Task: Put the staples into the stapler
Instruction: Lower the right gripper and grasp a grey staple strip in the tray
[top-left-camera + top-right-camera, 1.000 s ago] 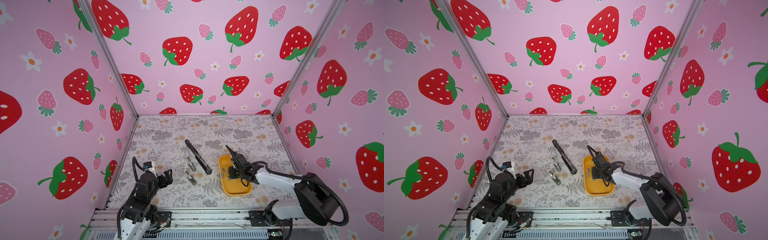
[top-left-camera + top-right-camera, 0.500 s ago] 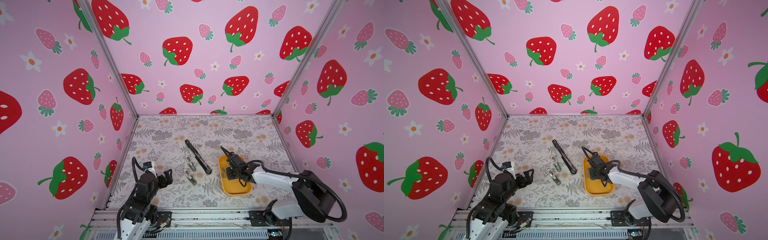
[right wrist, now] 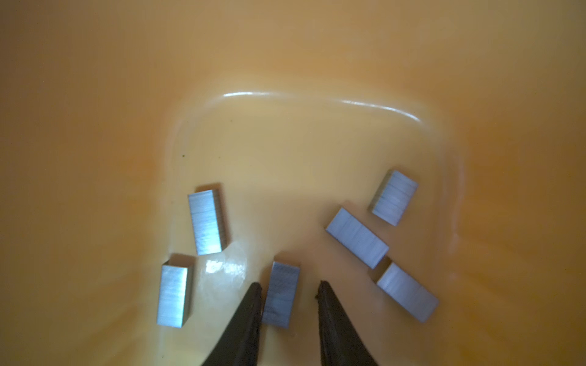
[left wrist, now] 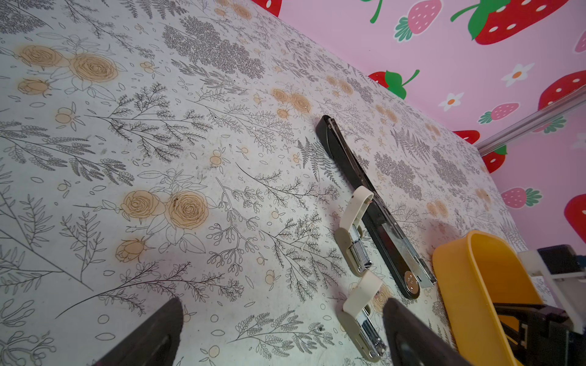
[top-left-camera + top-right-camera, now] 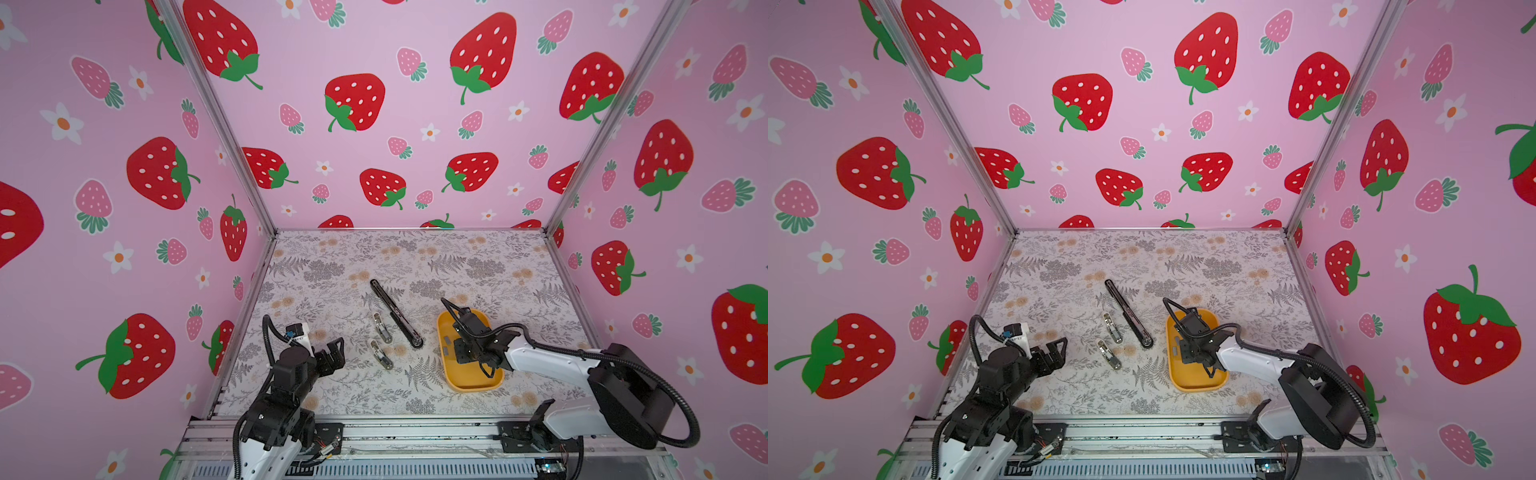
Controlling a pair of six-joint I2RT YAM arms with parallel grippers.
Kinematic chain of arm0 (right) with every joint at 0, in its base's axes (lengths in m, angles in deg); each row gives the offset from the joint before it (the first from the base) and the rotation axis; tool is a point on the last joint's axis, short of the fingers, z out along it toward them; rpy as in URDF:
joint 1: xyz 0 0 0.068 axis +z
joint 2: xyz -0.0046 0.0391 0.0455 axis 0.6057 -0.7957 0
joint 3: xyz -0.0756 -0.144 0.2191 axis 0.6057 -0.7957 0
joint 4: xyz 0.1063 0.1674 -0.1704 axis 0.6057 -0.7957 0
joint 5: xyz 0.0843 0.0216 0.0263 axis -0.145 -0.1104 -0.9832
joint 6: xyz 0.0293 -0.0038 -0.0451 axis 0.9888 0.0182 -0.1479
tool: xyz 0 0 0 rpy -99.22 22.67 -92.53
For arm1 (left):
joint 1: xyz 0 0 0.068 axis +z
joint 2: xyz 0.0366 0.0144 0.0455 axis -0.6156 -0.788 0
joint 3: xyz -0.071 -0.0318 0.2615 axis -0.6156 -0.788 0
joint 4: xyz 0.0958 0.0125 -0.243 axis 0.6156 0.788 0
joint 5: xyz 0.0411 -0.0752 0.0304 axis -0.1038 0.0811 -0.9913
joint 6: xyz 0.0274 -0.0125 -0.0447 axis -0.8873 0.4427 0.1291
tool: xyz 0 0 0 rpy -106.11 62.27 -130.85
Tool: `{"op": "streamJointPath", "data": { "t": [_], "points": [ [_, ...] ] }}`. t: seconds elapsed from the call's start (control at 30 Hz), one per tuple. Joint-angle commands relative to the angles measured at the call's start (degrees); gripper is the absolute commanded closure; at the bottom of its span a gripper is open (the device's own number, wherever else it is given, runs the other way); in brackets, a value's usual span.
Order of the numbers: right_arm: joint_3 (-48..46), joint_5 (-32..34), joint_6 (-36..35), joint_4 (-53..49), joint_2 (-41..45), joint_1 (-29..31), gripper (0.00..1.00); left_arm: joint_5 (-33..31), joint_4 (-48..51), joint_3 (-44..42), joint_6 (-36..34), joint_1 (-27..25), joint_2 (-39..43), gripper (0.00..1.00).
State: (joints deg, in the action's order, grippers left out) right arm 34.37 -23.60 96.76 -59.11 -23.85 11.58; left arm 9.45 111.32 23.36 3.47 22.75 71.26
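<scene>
Right now you are on the pick. The right gripper is down inside the yellow tray, its jaws partly open and standing either side of one staple block. One jaw looks to be at the block's edge and the other shows a gap, so nothing is gripped yet. The next move calls for closing squarely on the block's long sides and lifting straight up; a skewed pinch could, by my judgement, tip it or break it apart.

The tray holds the staples: six short grey blocks lying loose on its floor, two of them nearly touching. The stapler lies on the desk near the tray, seemingly opened out with its metal channel showing. Two small beige staplers lie on its other side. The left gripper hovers near the desk's front, jaws wide apart and empty.
</scene>
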Motion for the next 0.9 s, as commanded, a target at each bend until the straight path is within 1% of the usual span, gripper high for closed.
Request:
{"op": "streamJointPath", "data": {
  "t": [0.0,0.4,0.5,0.7,0.87],
  "points": [
    [0.16,0.58,0.91,-0.92,-1.13,0.60,0.71,-0.53,0.28,-0.66,0.56,-0.22,0.63,0.01],
    [0.22,1.58,0.94,-1.00,-3.12,0.96,0.76,-0.53,0.17,-0.65,0.58,-0.20,0.48,0.01],
    [0.19,1.77,0.93,-0.99,-3.58,1.14,0.79,-0.52,0.17,-0.62,0.64,-0.22,0.47,0.01],
    [0.31,2.16,0.88,-1.03,-4.31,1.31,0.81,-0.61,0.14,-0.67,0.66,-0.22,0.46,0.01],
    [0.21,2.64,1.08,-1.13,-4.52,1.58,0.86,-0.61,0.17,-0.62,0.66,-0.18,0.46,0.01]
  ]
}}
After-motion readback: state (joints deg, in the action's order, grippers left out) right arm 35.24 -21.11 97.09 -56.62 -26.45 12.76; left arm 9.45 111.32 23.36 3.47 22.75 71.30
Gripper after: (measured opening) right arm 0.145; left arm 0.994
